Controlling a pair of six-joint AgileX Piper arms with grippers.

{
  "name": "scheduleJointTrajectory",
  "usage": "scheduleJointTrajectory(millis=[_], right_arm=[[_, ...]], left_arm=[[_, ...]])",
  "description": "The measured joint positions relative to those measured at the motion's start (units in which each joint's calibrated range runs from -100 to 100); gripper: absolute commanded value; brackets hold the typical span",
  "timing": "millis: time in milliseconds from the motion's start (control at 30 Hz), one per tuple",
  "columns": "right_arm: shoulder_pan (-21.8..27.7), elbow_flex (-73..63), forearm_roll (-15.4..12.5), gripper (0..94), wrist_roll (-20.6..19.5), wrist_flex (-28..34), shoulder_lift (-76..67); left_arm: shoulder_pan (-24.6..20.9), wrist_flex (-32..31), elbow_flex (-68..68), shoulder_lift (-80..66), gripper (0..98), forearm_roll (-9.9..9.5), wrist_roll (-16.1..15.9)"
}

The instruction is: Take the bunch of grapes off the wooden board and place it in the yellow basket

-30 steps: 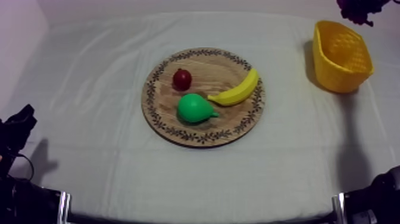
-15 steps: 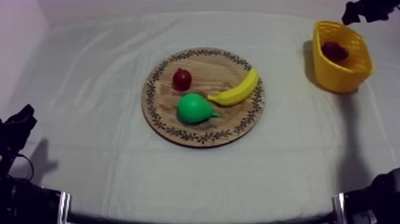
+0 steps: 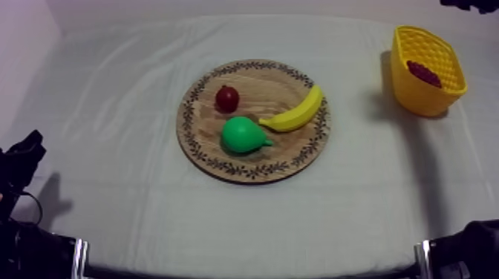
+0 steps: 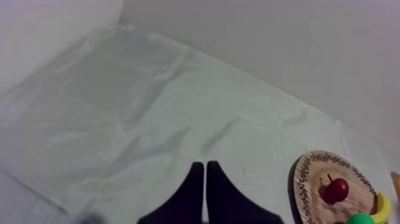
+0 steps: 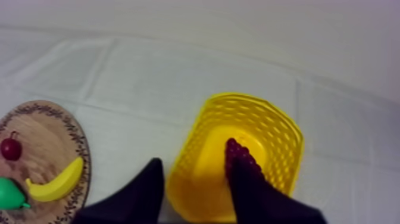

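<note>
The grapes [image 3: 424,73] lie inside the basket [image 3: 416,100] at the tabletop's [image 3: 111,96] far right, well apart from the board [image 3: 260,83]. R gripper [image 5: 195,170] hangs over the basket w/ its 2 fingers [image 5: 146,193] spread apart, nothing gripped; 1 fingertip sits just above the grapes. L gripper [image 4: 204,179] is low at the left, fingers pressed together in a narrow wedge, empty. Board carries the small red fruit [image 3: 227,98], pear [image 3: 243,134] & banana [image 3: 295,113].

You have the bunch of grapes [image 3: 423,73] in the basket [image 3: 422,101], far right; the board [image 3: 260,84] (banana [image 3: 297,113], pear [image 3: 241,135] on it) lies left of it.
</note>
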Motion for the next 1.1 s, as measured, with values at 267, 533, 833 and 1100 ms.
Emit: scheduleJointTrajectory(millis=[267, 533, 833, 1100], right_arm=[[-3.6, 17.4, 0.6, 2.3, -1.8, -8.0, -18.0], [-5.2, 38.9, 1.2, 0.8, -3.0, -15.5, -35.4], [-4.9, 63.3, 1.2, 0.7, -1.5, -22.2, -54.4], [-5.1, 74.3, 4.6, 0.4, -5.4, -18.4, -65.7]], left_arm=[[0.0, 0.0, 0.0, 0.0, 0.1, 0.00, 0.0], [0.0, 0.0, 0.0, 0.0, 0.1, 0.00, 0.0], [0.0, 0.0, 0.0, 0.0, 0.1, 0.00, 0.0], [0.0, 0.0, 0.0, 0.0, 0.1, 0.00, 0.0]])
